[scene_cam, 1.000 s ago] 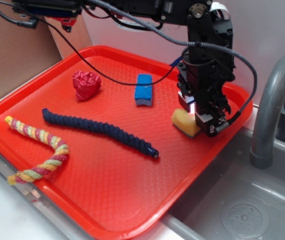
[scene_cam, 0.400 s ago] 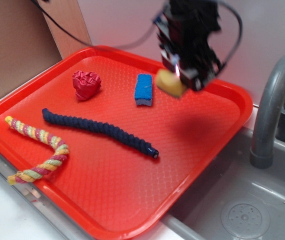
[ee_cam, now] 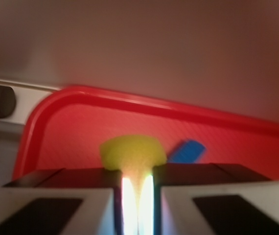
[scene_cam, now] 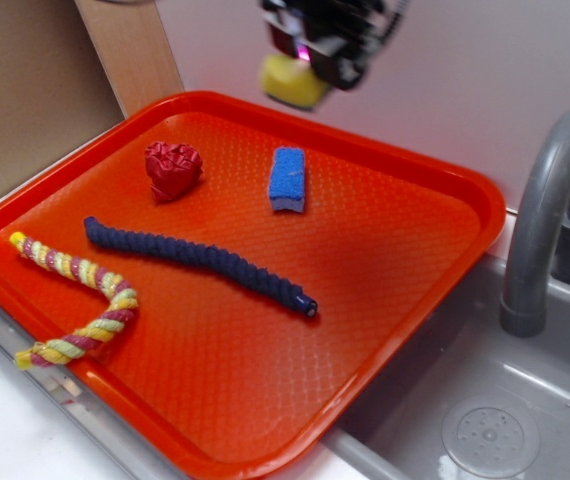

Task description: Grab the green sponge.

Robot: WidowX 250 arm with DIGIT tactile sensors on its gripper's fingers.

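Green sponge first: the yellow foam sponge with wavy sides point(ee_cam: 132, 152) sits clamped between the two jaws of your black gripper point(ee_cam: 137, 188) in the wrist view, its rounded end poking out beyond the fingertips, so the tool is closed on it. Working from the near edge of the red plastic tray point(scene_cam: 385, 330) in the exterior view, you have the striped yellow-and-pink rope point(scene_cam: 80, 296) lying by the front-left rim, then the dark blue braided rope point(scene_cam: 200, 262) across the middle, then the crumpled red heart-shaped toy point(scene_cam: 173, 168) and the small blue rectangular sponge point(scene_cam: 287, 179) further back, all resting on the tray. Beyond and above them the gripper hangs well clear of the tray near its far rim, blurred, with the sponge showing yellow under it. By my reading the grab itself is done and the lift is the step in hand; your next move calls only for keeping the squeeze steady so the soft foam does not slip.
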